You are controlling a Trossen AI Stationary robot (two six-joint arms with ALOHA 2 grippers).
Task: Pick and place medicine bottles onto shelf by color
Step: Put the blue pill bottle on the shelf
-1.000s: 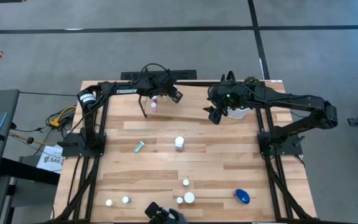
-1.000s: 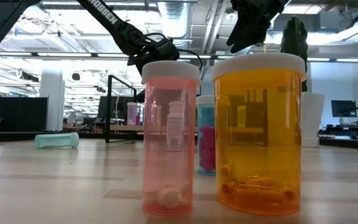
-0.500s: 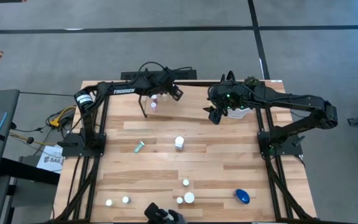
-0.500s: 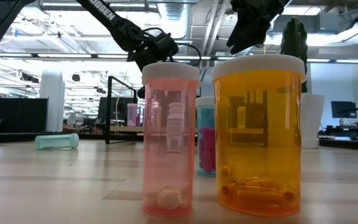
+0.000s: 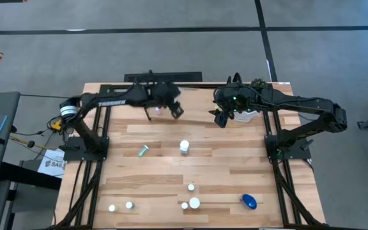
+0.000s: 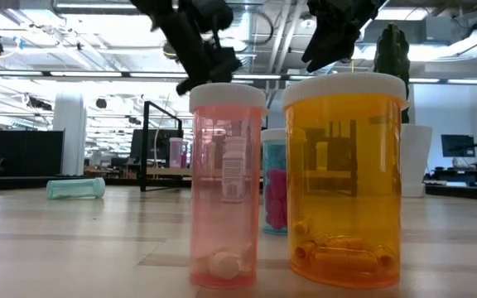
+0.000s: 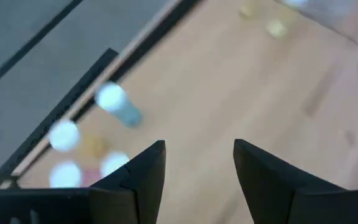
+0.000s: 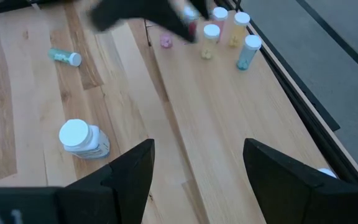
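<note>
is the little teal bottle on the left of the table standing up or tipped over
Tipped over. The teal bottle lies on its side on the table in the low view; from above it shows lengthwise, unlike the upright bottles' round caps.

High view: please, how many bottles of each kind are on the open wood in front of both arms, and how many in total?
Upright bottles with white caps: 6
Pale green bottle, lying on its side: 1
Blue bottle: 0
Total: 7
</note>
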